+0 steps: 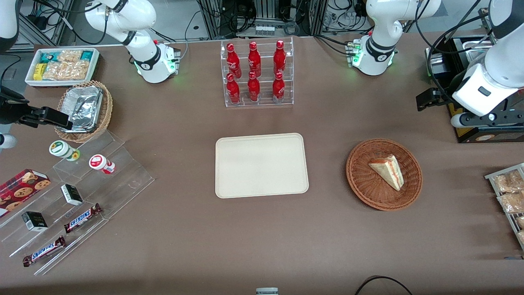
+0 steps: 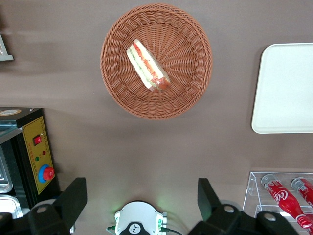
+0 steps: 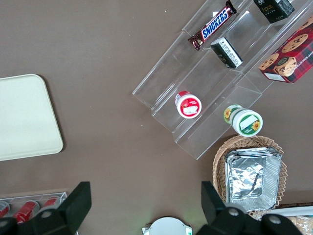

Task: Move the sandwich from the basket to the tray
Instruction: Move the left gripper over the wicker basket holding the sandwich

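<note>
Brown bench (image 1: 262,246) carries everything; my cream tray (image 1: 262,165) lies bare at its middle; the wicker basket (image 1: 384,174) sits well apart, toward the working arm's end; the sandwich (image 1: 389,171) rests inside it, untouched. My gripper (image 2: 142,205) hangs high above the bench near the basket, fingers (image 2: 73,196) spread open, holding nothing; I judge the reach hasn't begun; next I must descend over the wedge and close on it.

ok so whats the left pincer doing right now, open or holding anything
Left pincer: open and empty, held high above the table, farther from the front camera than the basket, where the sandwich lies untouched.
</note>
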`<control>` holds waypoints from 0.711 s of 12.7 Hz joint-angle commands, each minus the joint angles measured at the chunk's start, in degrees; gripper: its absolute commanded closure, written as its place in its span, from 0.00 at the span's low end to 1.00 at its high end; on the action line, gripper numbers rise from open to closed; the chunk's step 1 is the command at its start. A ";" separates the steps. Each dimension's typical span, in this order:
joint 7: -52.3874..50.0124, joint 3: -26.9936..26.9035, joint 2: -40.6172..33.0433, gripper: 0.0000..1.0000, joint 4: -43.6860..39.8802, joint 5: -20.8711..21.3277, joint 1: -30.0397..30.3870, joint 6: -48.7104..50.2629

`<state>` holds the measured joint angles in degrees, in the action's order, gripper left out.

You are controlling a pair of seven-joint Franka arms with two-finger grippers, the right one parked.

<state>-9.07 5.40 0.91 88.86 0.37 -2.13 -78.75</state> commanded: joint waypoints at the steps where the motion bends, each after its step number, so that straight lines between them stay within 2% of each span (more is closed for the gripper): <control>1: 1.42 0.04 -0.73 0.00 -0.36 0.33 0.10 -0.52; 6: 3.01 0.04 1.11 0.00 1.91 0.69 -0.07 -3.68; 9: 3.01 0.04 0.94 0.00 9.81 0.78 -0.07 -11.49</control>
<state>-7.00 5.41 2.29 94.16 0.54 -2.14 -86.18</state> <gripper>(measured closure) 0.000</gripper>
